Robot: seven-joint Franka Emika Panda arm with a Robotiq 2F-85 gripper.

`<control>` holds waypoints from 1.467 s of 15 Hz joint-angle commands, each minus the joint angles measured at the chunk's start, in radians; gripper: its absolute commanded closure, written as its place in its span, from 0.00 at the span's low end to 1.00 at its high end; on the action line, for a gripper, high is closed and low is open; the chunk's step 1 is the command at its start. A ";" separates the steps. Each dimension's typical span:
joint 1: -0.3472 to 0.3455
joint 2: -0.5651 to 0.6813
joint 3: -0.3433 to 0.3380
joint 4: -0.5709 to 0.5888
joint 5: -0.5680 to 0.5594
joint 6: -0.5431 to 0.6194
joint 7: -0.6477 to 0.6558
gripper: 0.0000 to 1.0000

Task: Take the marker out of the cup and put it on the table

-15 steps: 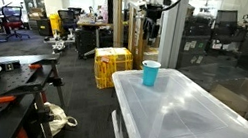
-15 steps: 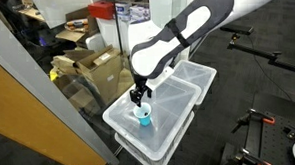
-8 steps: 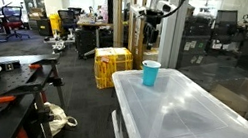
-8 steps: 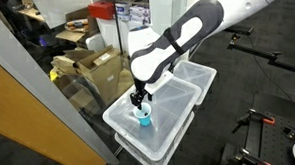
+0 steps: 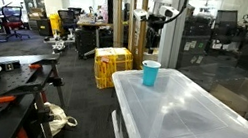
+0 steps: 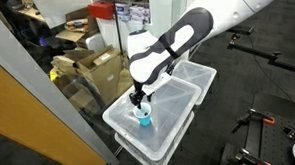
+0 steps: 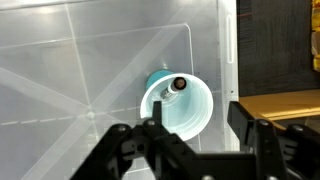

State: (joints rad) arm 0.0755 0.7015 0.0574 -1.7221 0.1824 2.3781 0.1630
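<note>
The cyan cup (image 7: 180,108) stands on a corner of the translucent white table (image 7: 80,70). The marker (image 7: 177,86) leans inside it, its dark round end pointing up at the wrist camera. My gripper (image 7: 197,135) is open and empty, right above the cup with its fingers apart on either side of the rim. In both exterior views the gripper (image 5: 154,29) (image 6: 138,97) hangs over the cup (image 5: 150,73) (image 6: 143,116), which sits near an edge of the table (image 5: 190,126) (image 6: 165,137). The marker is hidden in the first exterior view.
A yellow crate (image 5: 111,65) stands on the floor behind the table. A dark workbench (image 5: 1,79) with tools is at the side. Cardboard boxes (image 6: 92,67) lie beyond a glass wall. A second white bin (image 6: 192,76) adjoins the table.
My gripper has come down a little toward the cup and stays open. The cup and marker have not moved.
</note>
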 commanded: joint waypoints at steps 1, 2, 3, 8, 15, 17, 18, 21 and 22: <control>0.008 0.045 -0.011 0.061 -0.002 -0.015 0.038 0.31; 0.008 0.055 -0.012 0.072 -0.003 -0.017 0.038 0.33; 0.007 0.066 -0.011 0.083 -0.003 -0.019 0.038 0.32; 0.009 0.107 -0.010 0.110 -0.002 -0.015 0.039 0.34; 0.009 0.140 -0.008 0.116 0.003 -0.002 0.039 0.35; 0.008 0.147 -0.008 0.123 0.002 0.001 0.036 0.36; 0.009 0.151 -0.009 0.128 0.001 -0.002 0.037 0.39; 0.010 0.163 -0.011 0.148 -0.003 -0.009 0.037 0.41; 0.011 0.168 -0.011 0.154 -0.003 -0.012 0.038 0.44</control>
State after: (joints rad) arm 0.0760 0.8487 0.0550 -1.6069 0.1830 2.3781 0.1674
